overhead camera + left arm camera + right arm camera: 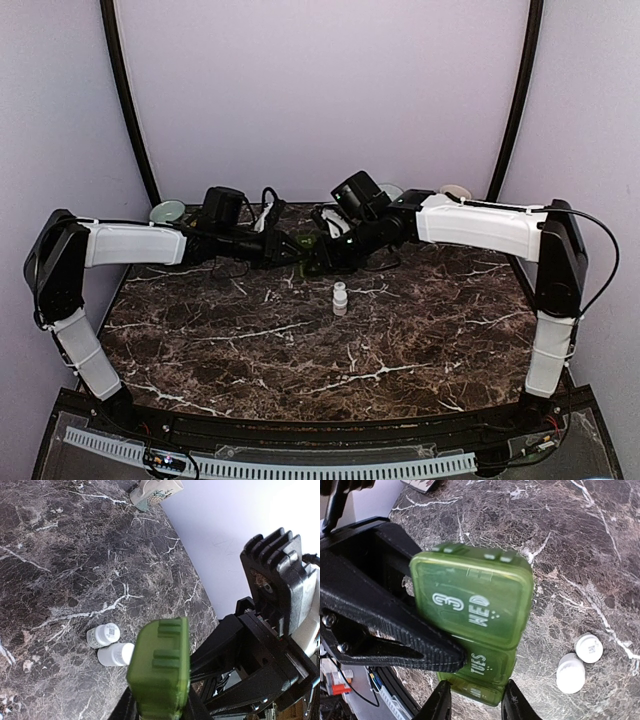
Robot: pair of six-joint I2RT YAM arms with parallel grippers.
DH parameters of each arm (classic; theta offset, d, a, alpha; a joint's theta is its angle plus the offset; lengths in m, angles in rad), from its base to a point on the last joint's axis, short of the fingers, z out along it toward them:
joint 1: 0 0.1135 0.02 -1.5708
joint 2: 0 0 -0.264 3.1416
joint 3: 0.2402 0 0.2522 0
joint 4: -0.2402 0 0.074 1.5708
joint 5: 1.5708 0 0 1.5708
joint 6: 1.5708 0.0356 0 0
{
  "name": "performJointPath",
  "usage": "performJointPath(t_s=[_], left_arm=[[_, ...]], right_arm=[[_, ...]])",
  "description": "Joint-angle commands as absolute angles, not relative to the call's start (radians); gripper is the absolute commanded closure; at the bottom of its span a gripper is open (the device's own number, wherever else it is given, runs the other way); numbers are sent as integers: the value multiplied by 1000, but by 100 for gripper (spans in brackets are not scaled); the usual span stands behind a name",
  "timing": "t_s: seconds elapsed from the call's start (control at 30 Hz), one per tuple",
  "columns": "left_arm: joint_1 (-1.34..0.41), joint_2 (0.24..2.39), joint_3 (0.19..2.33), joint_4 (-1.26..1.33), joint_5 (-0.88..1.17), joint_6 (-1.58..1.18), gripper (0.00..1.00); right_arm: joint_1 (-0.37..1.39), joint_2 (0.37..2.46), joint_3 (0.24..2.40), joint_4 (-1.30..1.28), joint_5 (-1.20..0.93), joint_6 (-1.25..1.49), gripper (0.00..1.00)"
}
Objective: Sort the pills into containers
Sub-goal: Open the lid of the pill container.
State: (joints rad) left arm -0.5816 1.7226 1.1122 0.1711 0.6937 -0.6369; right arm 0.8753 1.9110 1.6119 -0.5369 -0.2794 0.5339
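A green weekly pill organizer (310, 250) (160, 670) (475, 605) hangs in the air over the back middle of the marble table. My left gripper (290, 248) (160, 714) is shut on one end of it. Its black finger (395, 625) crosses the TUES compartment in the right wrist view. My right gripper (325, 245) (475, 701) has a fingertip at each side of the MON end; whether they press it does not show. The WED lid looks shut. Two small white bottles (340, 298) (104, 635) (570, 672) stand together below. No pills show.
A pale green bowl (167, 211) sits at the back left corner and a white dish (455, 191) at the back right. A printed cup (152, 492) stands near the table's back edge. Purple walls close in on three sides.
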Motion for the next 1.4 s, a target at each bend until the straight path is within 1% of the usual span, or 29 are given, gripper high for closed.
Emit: performJointPath(t_s=[0.0, 0.2, 0.27, 0.47, 0.53, 0.7, 0.77, 0.83, 1.03, 1.13, 1.27, 1.37], left_arm=[[-609, 1703, 1133, 280, 716, -678, 100], [-609, 1707, 1172, 225, 676, -677, 100], [-641, 1711, 1179, 213, 667, -681, 100], [-653, 1710, 1182, 182, 618, -692, 100], [-655, 1712, 1186, 175, 607, -694, 100], [-658, 1720, 1198, 166, 590, -700, 100], [-662, 1724, 1203, 164, 585, -705, 100], [-665, 1727, 1206, 159, 581, -705, 100], [-669, 1729, 1212, 138, 548, -708, 100], [-675, 1732, 1223, 124, 523, -710, 100], [-684, 1739, 1242, 83, 475, -709, 100], [-697, 1749, 1265, 45, 428, -707, 100]], right_arm=[[907, 1895, 1616, -426, -337, 533, 72], [920, 1922, 1666, -460, -318, 525, 74], [921, 1932, 1679, -472, -317, 523, 73], [922, 1940, 1693, -480, -320, 524, 61], [923, 1943, 1695, -483, -322, 522, 54], [921, 1946, 1699, -483, -320, 520, 54], [920, 1949, 1703, -488, -318, 519, 56], [920, 1952, 1706, -493, -311, 517, 60], [922, 1957, 1712, -504, -292, 515, 85], [922, 1962, 1719, -510, -282, 514, 94], [923, 1967, 1733, -527, -256, 511, 100], [929, 1981, 1750, -549, -224, 509, 100]])
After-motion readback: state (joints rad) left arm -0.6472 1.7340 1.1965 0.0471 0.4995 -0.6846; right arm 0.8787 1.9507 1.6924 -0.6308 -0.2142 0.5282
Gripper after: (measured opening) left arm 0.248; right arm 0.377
